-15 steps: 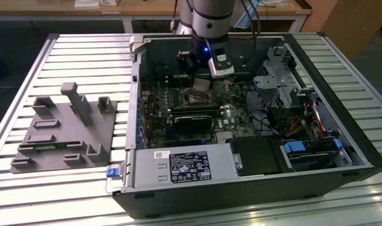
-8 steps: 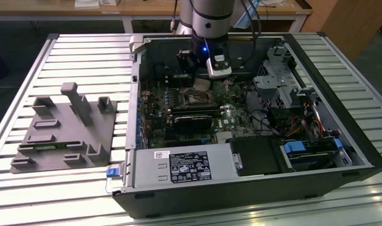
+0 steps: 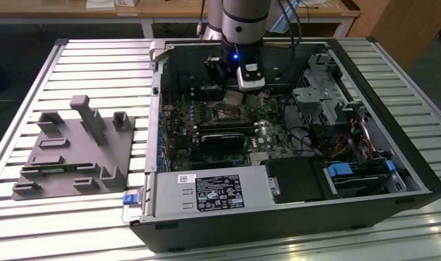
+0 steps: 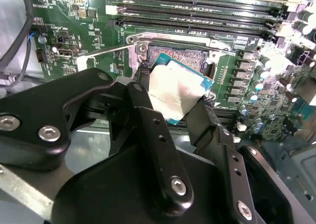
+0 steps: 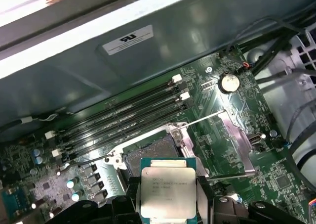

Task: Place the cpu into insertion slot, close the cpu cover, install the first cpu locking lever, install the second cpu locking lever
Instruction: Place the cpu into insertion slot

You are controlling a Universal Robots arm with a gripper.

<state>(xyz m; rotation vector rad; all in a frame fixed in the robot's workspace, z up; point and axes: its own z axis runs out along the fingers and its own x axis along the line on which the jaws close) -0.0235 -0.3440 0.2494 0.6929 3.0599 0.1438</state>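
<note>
While our jaws clamp the cpu (image 4: 175, 93) by two edges just above the open insertion slot (image 4: 180, 53), we worry: any tilt or offset going down could crush the socket's contacts.

The computer case (image 3: 394, 182) lies open on the worktop (image 3: 97, 60), toward the edge at the exterior view's right. A fixture block (image 3: 68, 157) sits on the worktop beside the case, near the opposite edge.

Inside the case, the motherboard (image 3: 184, 136) occupies the side nearest the fixture block. The power supply (image 3: 205, 193) runs along the near wall, and the drive bay (image 3: 358, 174) fills the near corner beside it.

The insertion slot (image 5: 148, 152) sits on the motherboard beside the memory slots (image 5: 123, 117). The cpu cover (image 5: 232, 173) stands swung open at the slot's side toward the drive bay. The gripper (image 5: 168, 199) hangs over the slot. The cpu (image 5: 168, 192) is clamped between its fingers, above the slot and not touching it.
</note>
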